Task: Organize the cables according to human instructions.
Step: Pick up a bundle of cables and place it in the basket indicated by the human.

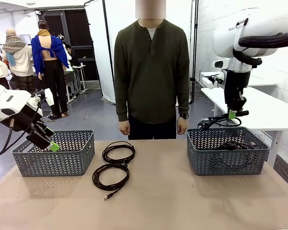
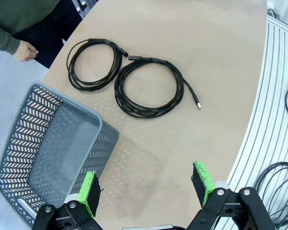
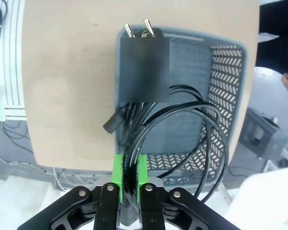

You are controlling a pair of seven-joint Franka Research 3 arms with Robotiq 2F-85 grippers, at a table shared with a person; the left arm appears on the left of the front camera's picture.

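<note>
**Black cord clamped in right claw above basket; two coils on table**

Tan table [image 1: 173, 201] runs across my front camera, and the person [image 1: 151, 72] stands at its far edge, facing me, arms hanging at the sides. Two grey lattice baskets sit on the top: the left basket [image 1: 77, 155] near my left arm, the right basket [image 1: 225, 160] under my right arm.

Between the baskets lie two cables, loose on the table. The far coil [image 1: 105, 155] sits nearer the person. The near coil [image 1: 95, 178] touches it and trails one plug end towards me. From the left wrist I see both side by side, the smaller [image 2: 69, 67] and the wider [image 2: 149, 114].

My right claw [image 1: 232, 115] hangs over the right basket, its pads pinched tight on a third cable [image 1: 216, 122]. Seen from the wrist, the claw [image 3: 128, 167] has that cord's loops drooping down over the basket's inside. More dark cord [image 1: 233, 145] shows within the basket; I cannot tell whether it is a separate coil.

My left claw [image 1: 50, 141] hovers at the left basket's near corner, spread wide [image 2: 146, 179], holding nothing.
</note>
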